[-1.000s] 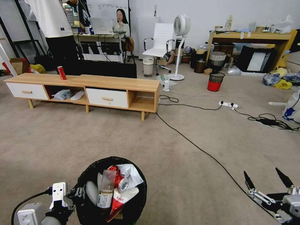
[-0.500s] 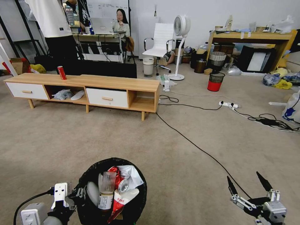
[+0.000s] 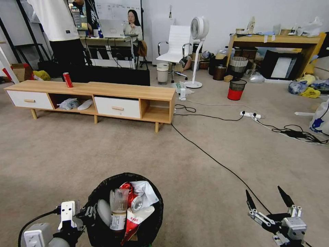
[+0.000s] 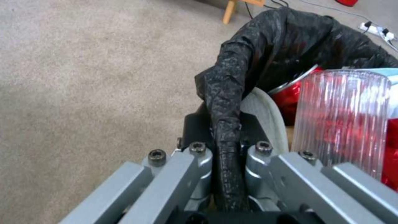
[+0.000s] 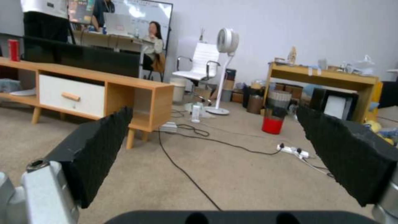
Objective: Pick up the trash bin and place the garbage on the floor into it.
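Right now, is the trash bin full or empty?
Nearly full: the trash bin holds a clear ribbed bottle, crushed red can and snack packet up near its rim.

Beige carpet (image 3: 102, 151), low wooden cabinet (image 3: 92, 99), white office chair (image 3: 176, 46), white wall (image 3: 240, 13).

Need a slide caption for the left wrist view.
Left gripper clamped on the lined rim of the round black wire-mesh trash bin, ribbed clear bottle inside.

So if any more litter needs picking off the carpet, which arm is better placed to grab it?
The right. Its claw is open and empty, well above the carpet. The left claw is shut on the trash bin rim, so it is busy holding the bin.
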### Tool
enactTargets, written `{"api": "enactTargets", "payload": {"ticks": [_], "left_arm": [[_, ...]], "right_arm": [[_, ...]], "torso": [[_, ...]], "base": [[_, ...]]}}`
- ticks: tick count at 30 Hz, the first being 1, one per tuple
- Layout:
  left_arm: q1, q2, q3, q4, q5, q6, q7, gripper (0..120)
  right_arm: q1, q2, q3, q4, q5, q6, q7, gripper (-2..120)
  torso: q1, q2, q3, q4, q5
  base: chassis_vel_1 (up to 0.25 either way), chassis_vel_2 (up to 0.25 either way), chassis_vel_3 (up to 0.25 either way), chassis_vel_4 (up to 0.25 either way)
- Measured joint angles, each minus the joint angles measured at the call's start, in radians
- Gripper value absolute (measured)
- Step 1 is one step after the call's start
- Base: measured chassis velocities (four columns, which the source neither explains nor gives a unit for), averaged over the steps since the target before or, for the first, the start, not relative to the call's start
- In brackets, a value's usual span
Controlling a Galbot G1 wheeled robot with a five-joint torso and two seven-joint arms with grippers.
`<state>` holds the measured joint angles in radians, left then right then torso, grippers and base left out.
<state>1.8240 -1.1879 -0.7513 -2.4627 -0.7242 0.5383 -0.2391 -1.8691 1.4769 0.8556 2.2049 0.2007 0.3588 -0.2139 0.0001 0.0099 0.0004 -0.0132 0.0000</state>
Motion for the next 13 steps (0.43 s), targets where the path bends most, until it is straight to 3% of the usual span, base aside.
{"api": "enactTargets", "payload": {"ticks": [13], "left_arm": [[-0.001, 0.0, 0.003, -0.006, 0.0, 0.0, 0.001, 4]], "right_arm": [[0.005, 0.003, 0.001, -0.006, 0.0, 0.002, -0.007, 100]], "torso": [[0.0, 0.0, 0.0, -0.0001, 0.0]], "base": [[0.0, 0.0, 0.0, 0.0]]}}
